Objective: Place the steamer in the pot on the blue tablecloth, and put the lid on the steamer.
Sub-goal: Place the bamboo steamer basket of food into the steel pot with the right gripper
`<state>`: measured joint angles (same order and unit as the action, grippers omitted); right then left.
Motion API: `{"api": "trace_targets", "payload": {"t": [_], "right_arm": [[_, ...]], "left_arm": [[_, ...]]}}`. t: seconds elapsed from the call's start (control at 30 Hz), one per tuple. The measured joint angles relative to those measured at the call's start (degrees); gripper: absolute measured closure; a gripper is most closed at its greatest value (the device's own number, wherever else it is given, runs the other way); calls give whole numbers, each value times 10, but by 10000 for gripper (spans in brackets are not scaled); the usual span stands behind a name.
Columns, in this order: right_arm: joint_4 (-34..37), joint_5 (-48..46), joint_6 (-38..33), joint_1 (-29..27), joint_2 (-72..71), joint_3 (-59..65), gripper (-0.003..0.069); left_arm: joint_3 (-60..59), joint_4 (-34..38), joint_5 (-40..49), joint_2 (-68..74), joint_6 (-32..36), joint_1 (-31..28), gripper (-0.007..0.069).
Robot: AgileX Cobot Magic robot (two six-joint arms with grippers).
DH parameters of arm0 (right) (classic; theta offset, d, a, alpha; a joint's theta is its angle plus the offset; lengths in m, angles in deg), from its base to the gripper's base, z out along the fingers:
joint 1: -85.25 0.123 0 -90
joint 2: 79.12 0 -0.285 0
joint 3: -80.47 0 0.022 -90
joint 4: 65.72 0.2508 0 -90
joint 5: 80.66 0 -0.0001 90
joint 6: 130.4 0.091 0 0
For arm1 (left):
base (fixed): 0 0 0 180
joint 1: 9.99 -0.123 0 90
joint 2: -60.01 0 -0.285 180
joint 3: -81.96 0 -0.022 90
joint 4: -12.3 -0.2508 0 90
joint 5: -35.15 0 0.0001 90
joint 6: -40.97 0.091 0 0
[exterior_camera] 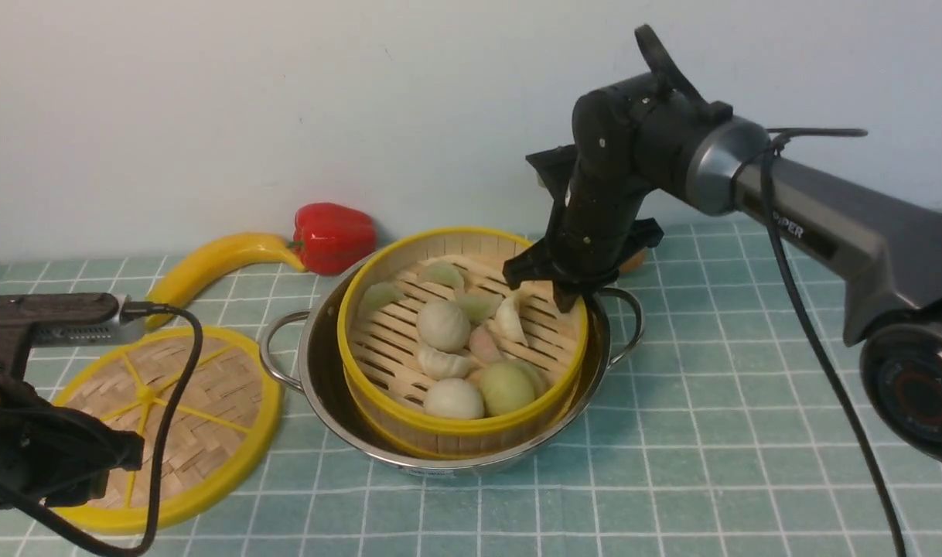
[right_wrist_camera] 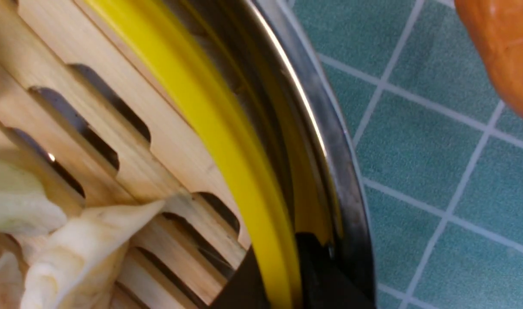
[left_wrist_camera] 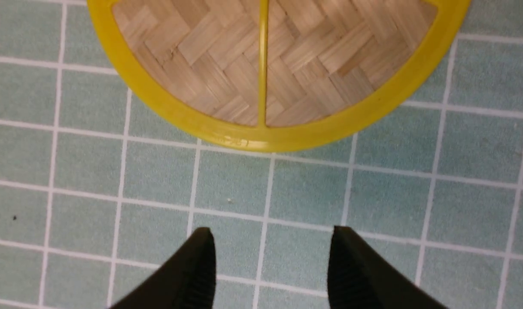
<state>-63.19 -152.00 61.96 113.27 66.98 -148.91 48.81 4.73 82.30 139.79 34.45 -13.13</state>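
Observation:
The steamer (exterior_camera: 394, 344), holding pale dumplings and buns, sits inside the steel pot (exterior_camera: 320, 387), slightly tilted, on the blue tablecloth (exterior_camera: 711, 402). My right gripper (exterior_camera: 552, 292) is shut on the steamer's yellow rim at its far right side. In the right wrist view one finger (right_wrist_camera: 244, 287) is inside the rim (right_wrist_camera: 227, 141) and the other is between the rim and the pot wall (right_wrist_camera: 330, 141). The lid (exterior_camera: 200, 402) lies flat on the cloth left of the pot. My left gripper (left_wrist_camera: 270, 234) is open and empty, over bare cloth just short of the lid's edge (left_wrist_camera: 261, 137).
A red bell pepper (exterior_camera: 333, 236) and a yellow banana (exterior_camera: 208, 263) lie behind the lid and pot near the wall. An orange object (right_wrist_camera: 502, 51) lies on the cloth just behind the right gripper. A black cable (exterior_camera: 169, 402) hangs over the lid.

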Motion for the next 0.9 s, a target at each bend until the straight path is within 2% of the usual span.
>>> {"api": "trace_targets", "payload": {"t": [0.13,0.2,0.3,0.33,0.4,0.53,0.77,0.9], "right_arm": [[8,0,0,0,1,-2,569],[19,0,0,0,1,-3,523],[34,4,0,0,1,-5,407],[34,4,0,0,1,-5,400],[42,5,0,0,1,-6,310],[41,5,0,0,-23,-5,207],[33,7,-7,0,-143,-5,152],[36,10,-19,0,-267,2,148]], "left_arm": [[0,21,-42,0,1,0,288],[0,32,-74,0,5,0,288],[0,38,-138,2,8,0,288],[0,38,-141,2,8,0,288],[1,39,-171,14,9,0,288],[5,39,-198,70,9,0,288],[82,39,-199,172,0,-5,288],[160,22,-152,231,-9,-5,288]]}}
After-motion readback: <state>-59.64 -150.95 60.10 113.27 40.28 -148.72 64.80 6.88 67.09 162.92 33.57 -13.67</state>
